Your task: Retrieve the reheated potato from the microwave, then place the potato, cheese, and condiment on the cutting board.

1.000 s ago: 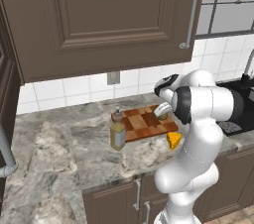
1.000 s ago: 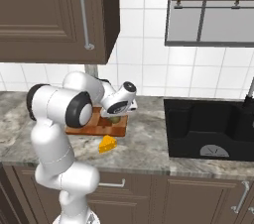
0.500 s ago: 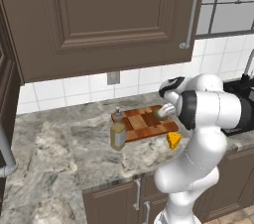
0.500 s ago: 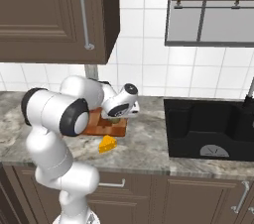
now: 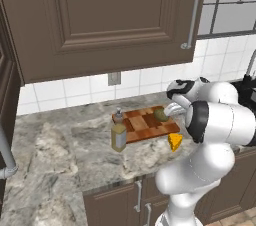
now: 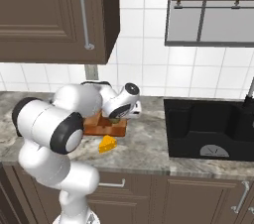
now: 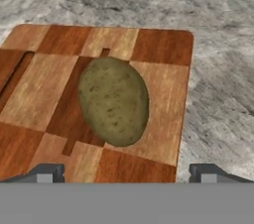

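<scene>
Since a moment ago the arm has pulled its hand back from the cutting board point(image 5: 149, 124) toward 3 o'clock, so the potato point(image 5: 160, 114) now lies bare on the wood.

Left base view: the potato sits near the board's 2 o'clock corner. The condiment point(image 5: 118, 131) stands touching the board's edge at 9 o'clock, not on it. The cheese point(image 5: 174, 141) lies on the counter point(image 5: 60, 155) just beside the 5 o'clock corner.

Right base view: the gripper point(image 6: 130, 114) hangs over the board's far end, and the cheese waits at 6 o'clock.

Hand view: the two fingertips point(image 7: 45, 173) stand wide apart and hold nothing. The potato rests free in the middle, so I think it was just let go.

No words or labels can be read.
</scene>
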Motion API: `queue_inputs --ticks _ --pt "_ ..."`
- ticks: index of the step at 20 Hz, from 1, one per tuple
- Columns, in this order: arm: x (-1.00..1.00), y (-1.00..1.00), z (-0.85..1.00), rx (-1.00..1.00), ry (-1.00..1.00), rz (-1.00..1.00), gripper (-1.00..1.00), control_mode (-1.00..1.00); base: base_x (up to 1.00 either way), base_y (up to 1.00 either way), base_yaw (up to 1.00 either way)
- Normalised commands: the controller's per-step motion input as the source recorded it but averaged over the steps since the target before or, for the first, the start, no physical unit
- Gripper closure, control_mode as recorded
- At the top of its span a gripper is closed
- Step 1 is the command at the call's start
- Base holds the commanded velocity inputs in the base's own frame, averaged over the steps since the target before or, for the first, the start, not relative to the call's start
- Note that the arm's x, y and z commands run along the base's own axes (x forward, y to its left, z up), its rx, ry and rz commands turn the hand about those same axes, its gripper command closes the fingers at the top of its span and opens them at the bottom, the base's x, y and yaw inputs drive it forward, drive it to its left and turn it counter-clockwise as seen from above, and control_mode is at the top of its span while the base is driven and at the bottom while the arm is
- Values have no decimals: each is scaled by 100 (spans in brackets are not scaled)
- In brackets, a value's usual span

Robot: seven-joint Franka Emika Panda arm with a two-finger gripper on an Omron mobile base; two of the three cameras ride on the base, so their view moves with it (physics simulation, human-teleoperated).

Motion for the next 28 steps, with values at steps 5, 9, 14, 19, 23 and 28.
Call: queue_inputs --ticks 5,9,14,19,23,28 --pt "-35 -13 17 4 0 -9 -100 -100 0 0 0" --pt "-31 -12 17 4 0 -9 -100 -100 0 0 0" --pt "-36 -10 22 5 0 -5 -100 -100 0 0 0" --pt "-48 -5 22 1 0 -11 -100 -100 0 0 0" --pt "-54 -3 18 0 0 -16 -100 -100 0 0 0" --pt "-48 0 11 0 0 -21 -100 -100 0 0 0"
